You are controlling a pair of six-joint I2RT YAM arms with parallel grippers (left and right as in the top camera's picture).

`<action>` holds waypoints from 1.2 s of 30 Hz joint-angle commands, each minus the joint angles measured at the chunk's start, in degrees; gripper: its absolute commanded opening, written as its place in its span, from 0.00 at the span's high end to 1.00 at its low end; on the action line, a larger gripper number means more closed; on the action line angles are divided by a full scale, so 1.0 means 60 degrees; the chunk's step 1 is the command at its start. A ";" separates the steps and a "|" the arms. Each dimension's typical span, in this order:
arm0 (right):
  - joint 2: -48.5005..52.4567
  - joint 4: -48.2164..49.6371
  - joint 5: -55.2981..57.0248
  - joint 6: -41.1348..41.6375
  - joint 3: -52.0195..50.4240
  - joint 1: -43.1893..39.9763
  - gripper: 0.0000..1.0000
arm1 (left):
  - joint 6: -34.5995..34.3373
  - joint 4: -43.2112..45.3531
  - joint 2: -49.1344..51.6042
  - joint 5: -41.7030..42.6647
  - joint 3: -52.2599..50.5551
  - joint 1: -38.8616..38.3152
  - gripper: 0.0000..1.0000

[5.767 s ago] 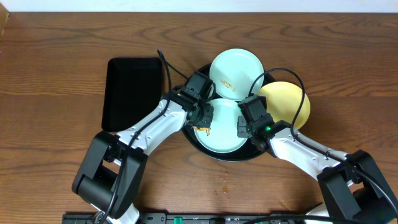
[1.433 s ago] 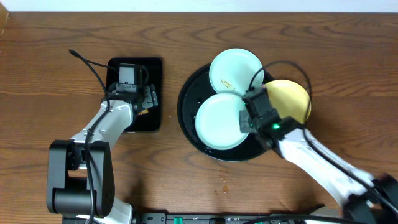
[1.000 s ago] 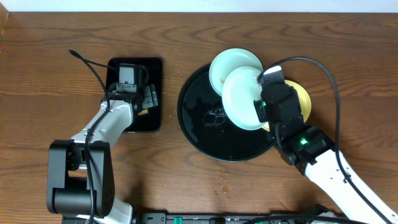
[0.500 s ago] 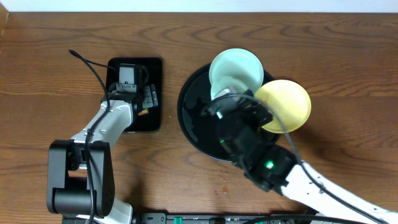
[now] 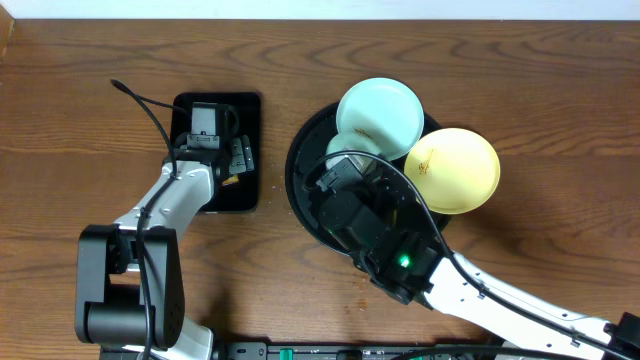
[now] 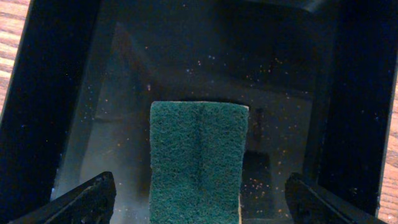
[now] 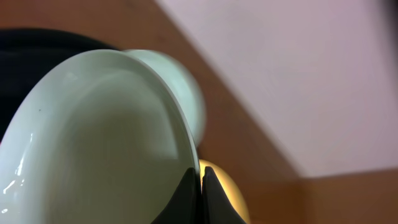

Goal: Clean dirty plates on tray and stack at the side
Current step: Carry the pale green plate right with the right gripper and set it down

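My right gripper (image 7: 200, 186) is shut on the rim of a pale mint plate (image 7: 99, 137), held tilted on edge high above the round black tray (image 5: 297, 180). In the overhead view only a sliver of this plate (image 5: 345, 147) shows past the raised right arm. A second mint plate (image 5: 380, 110) rests on the tray's far rim, with a small brown smear. The yellow plate (image 5: 455, 168) leans on the tray's right edge and also bears a smear. My left gripper (image 6: 199, 205) stands open over a green sponge (image 6: 198, 155), one finger on either side of it.
The sponge lies in a smaller rectangular black tray (image 5: 249, 120) left of the round one. Brown wood tabletop (image 5: 560, 100) stretches to the right of the plates. My right arm (image 5: 385, 235) looms over the front half of the round tray.
The right arm has lifted the mint plate off the round tray, tipped it on edge and raised it high. The left arm has moved from the round tray to over the sponge and opened its gripper.
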 commanded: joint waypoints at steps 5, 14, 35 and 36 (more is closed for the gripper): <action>-0.0816 -0.0601 -0.5045 0.3646 0.0124 -0.2572 0.99 | 0.0095 0.0007 0.0040 -0.0124 -0.0055 0.0004 0.13; -0.1443 -0.0590 -0.8655 0.4426 0.0127 -0.8382 0.99 | 0.0095 0.0007 0.0040 -0.0124 -0.0055 0.0004 0.13; 0.0102 -0.1013 -0.7683 0.5242 0.0113 -1.5478 0.99 | 0.0095 0.0007 0.0040 -0.0120 -0.0055 0.0004 0.13; 0.0313 -0.0991 -0.7675 0.5246 0.0113 -1.5591 0.99 | 0.0095 0.0011 0.0040 -0.0124 -0.0055 0.0004 0.13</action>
